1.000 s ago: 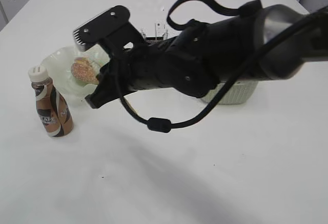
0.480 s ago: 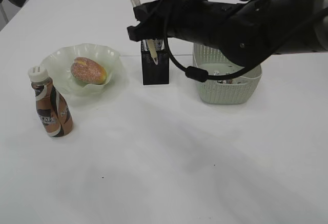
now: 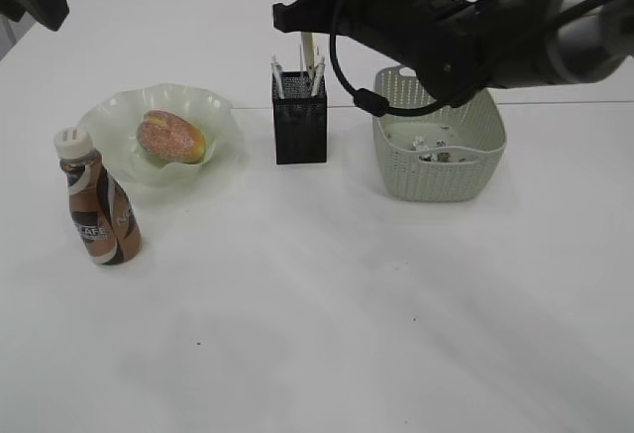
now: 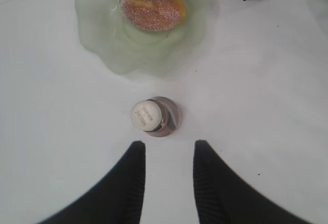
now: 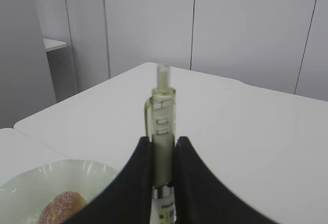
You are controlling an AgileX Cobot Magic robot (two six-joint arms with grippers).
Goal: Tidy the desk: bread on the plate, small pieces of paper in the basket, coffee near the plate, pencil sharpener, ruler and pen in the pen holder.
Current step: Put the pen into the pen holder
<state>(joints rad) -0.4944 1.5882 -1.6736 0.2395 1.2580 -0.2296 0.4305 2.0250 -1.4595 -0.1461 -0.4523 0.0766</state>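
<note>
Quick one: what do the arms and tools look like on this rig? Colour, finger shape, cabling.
Right arm: glossy black housings with a grey section near the frame edge, and black cables looping loosely alongside it. Both tools carry two matte black, curved fingers tapering to tips; the left tool shows finely ribbed inner pads. No markings are legible.

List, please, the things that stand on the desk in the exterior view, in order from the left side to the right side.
coffee → plate with the bread lying in it → pen holder → basket
</note>
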